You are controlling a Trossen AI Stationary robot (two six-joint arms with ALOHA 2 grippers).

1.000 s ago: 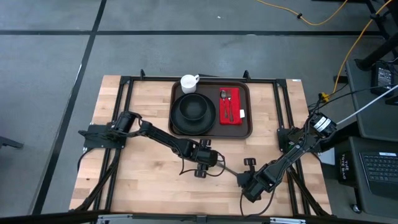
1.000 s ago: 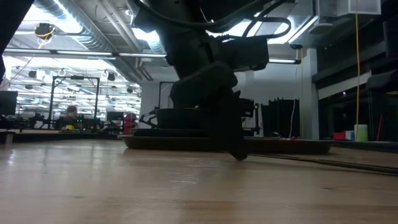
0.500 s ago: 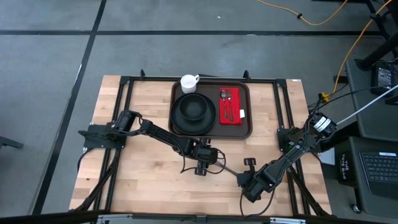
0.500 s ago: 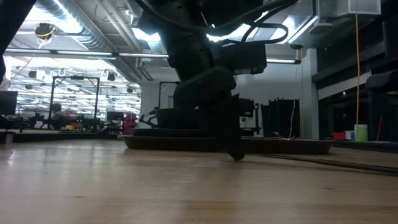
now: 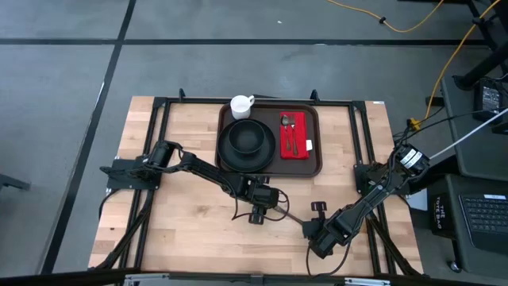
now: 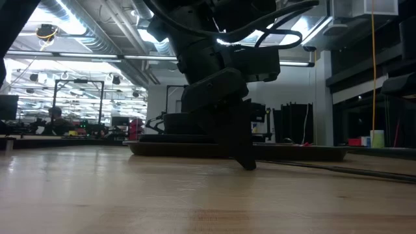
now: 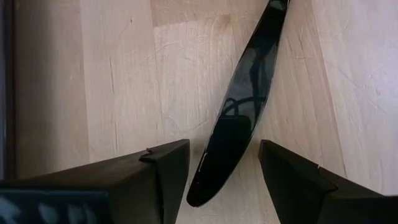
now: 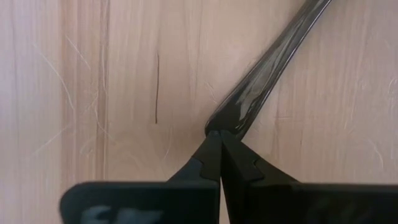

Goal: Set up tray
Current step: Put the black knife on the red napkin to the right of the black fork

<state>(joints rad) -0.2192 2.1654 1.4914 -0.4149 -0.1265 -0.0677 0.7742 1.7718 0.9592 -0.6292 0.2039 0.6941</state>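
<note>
Left gripper: fingers apart, straddling one end of a dark utensil handle held just above the table. Right gripper: pinched shut at its other end. Tray sits at the table's far edge. Judged step: handover; next, left closes, right releases.

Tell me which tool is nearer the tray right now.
Left. The left tool hangs open just in front of the tray, near its front rim. The right tool, shut on a dark utensil handle, sits farther out.
</note>
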